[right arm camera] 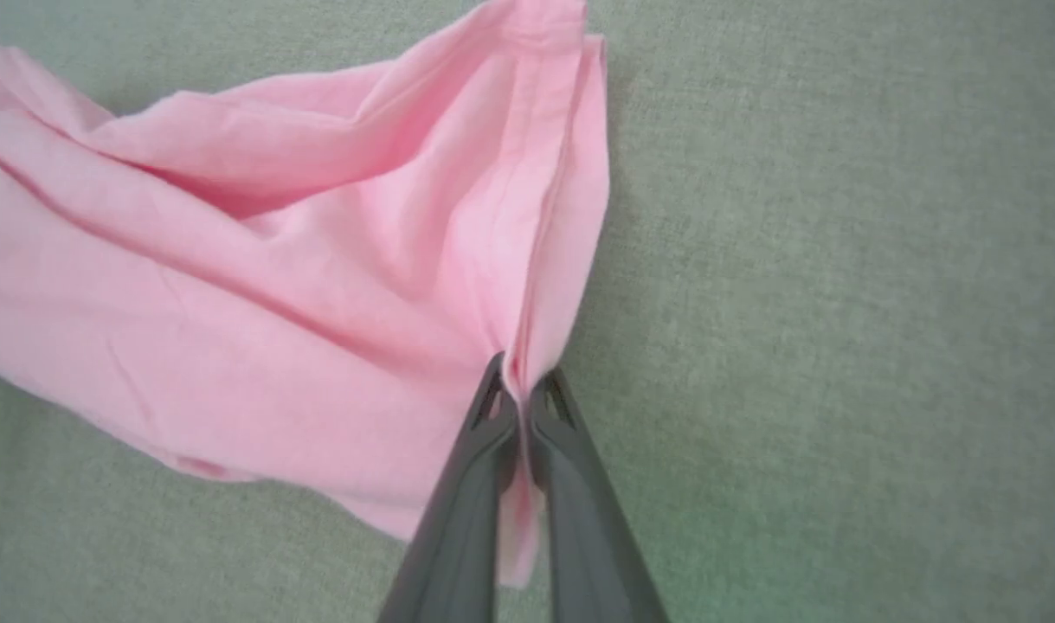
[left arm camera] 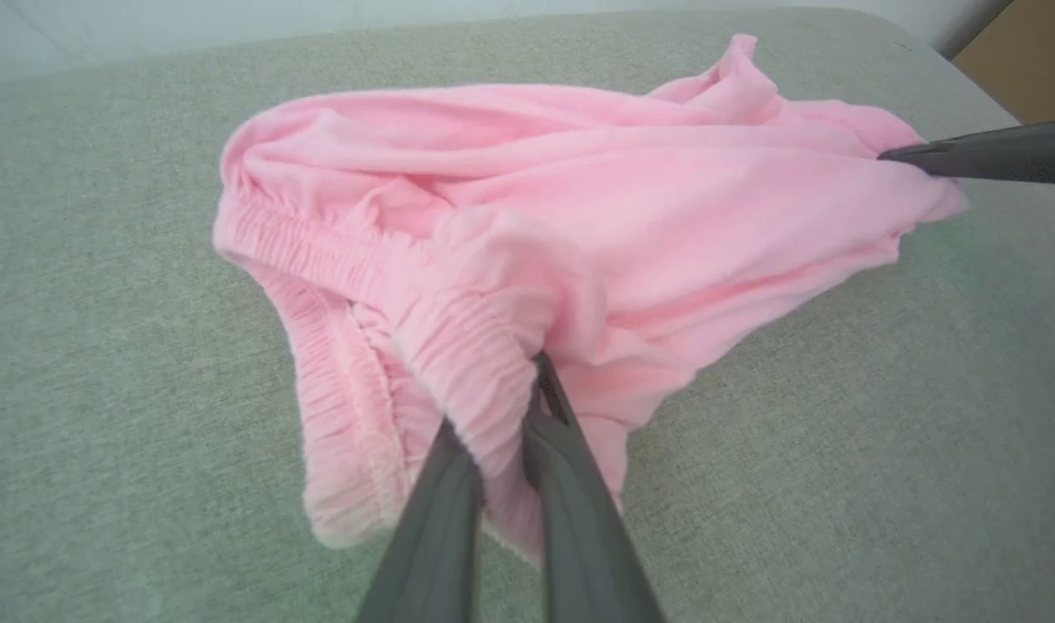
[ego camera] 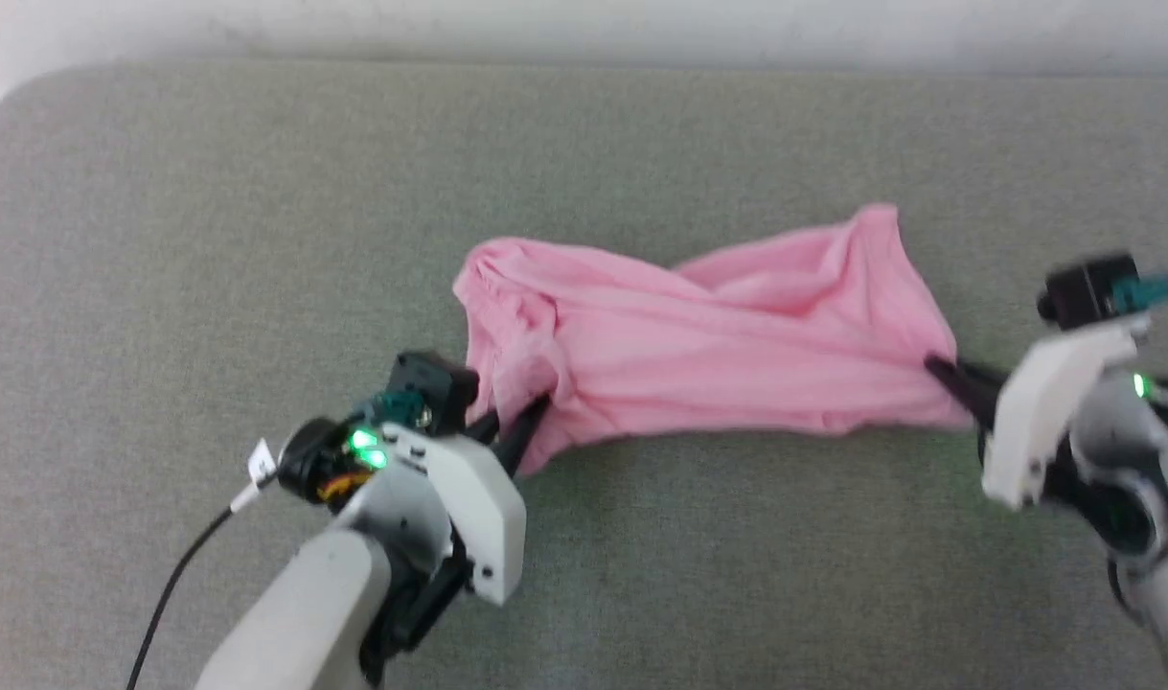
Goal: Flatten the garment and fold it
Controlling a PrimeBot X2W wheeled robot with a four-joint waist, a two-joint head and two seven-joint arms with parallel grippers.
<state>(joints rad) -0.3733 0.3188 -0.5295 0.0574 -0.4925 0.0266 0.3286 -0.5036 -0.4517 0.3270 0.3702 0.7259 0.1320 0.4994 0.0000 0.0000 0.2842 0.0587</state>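
While the garment [ego camera: 718, 345] lies bunched on the counter [ego camera: 258, 192], left fingers [left arm camera: 445, 519] are clamped on its waistband [left arm camera: 484, 363], right fingers [right arm camera: 466, 519] pinched on the opposite hem [right arm camera: 579, 173]. Step, likely: stretching it flat. Draw the ends apart evenly, low over the counter, till the lengthwise creases ease; go gently, as thin cloth could slip the pinch.

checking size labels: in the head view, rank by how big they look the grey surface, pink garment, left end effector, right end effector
1. grey surface
2. garment
3. left end effector and right end effector: look alike, so unranked
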